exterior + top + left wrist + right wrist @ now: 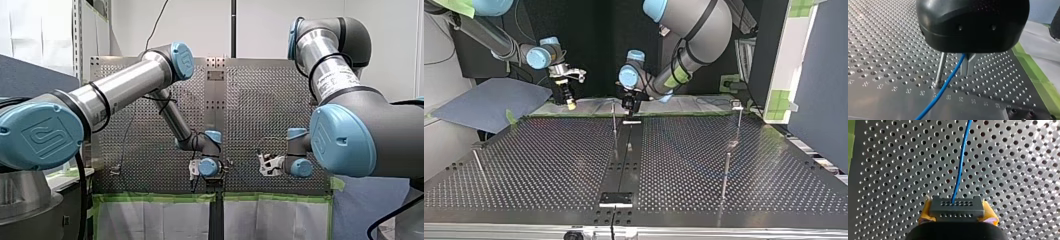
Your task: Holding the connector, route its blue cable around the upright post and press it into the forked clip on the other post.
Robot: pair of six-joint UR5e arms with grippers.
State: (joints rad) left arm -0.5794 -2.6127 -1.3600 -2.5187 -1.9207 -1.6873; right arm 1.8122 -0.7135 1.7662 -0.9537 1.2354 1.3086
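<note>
A dark perforated connector [956, 206] sits between the yellow pads [925, 213] of my right gripper [958, 213], which is shut on it. Its blue cable [960, 162] runs straight ahead over the perforated table. In the left wrist view the blue cable [948, 80] comes out from under the black body of my left gripper [968, 72]. It passes close beside the shut metal fingers and right next to the base of a thin upright post [940, 68]. Whether the fingers pinch the cable is hidden. A post with a clip at its top [737, 106] stands at the top view's right.
The perforated table [549, 165] has a dark centre strip [626, 155] with a small plate [616, 199] at its near end. More thin posts [726, 175] [479, 165] rise at the sides. Green tape [1038, 77] edges the table beside my left gripper.
</note>
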